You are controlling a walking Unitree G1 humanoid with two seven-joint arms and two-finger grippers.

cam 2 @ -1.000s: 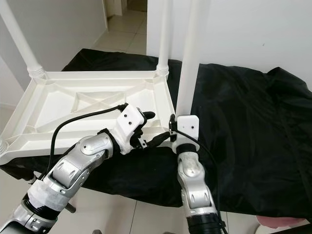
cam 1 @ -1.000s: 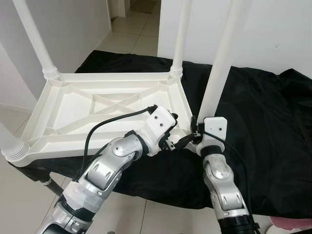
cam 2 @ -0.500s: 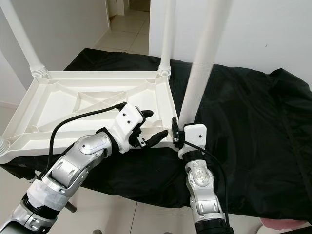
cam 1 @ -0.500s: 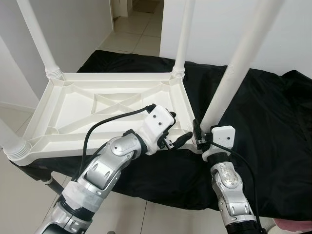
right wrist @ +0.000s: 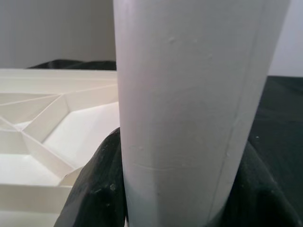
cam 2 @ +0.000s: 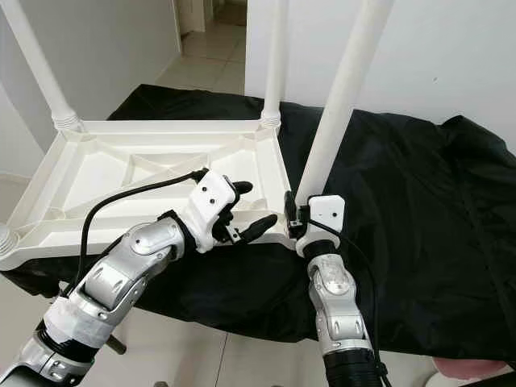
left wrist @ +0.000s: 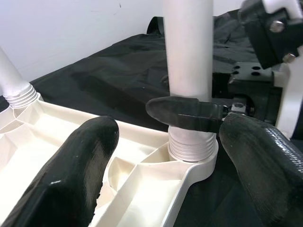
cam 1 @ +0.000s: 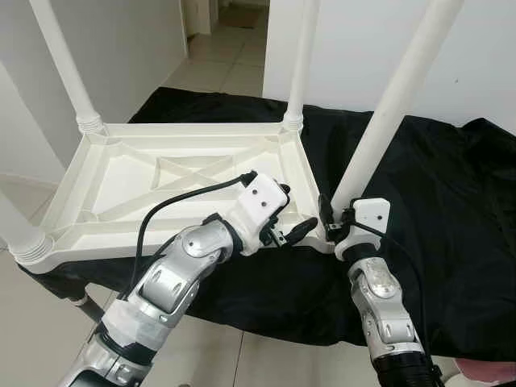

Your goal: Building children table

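While our right gripper (cam 1: 332, 219) clamps the tilted fourth leg (cam 1: 387, 113) at its base, we seat it in the corner socket (left wrist: 191, 153) of the upturned tabletop (cam 1: 121, 189). Our left gripper (cam 1: 292, 226) waits spread open and empty at nine o'clock of it. Next, we judge, the leg needs righting and twisting home.

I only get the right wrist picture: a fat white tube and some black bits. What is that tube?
Observer: A table leg, gripped near its base by the right gripper.
Operator: Is it standing straight?
Observer: No, it leans, top toward the robot's right, unlike the upright far leg.
Operator: Is its foot in the table?
Observer: Its ribbed end sits in the corner socket of the upturned tabletop.
Operator: And the other arm?
Observer: The left gripper is open, beside that corner.
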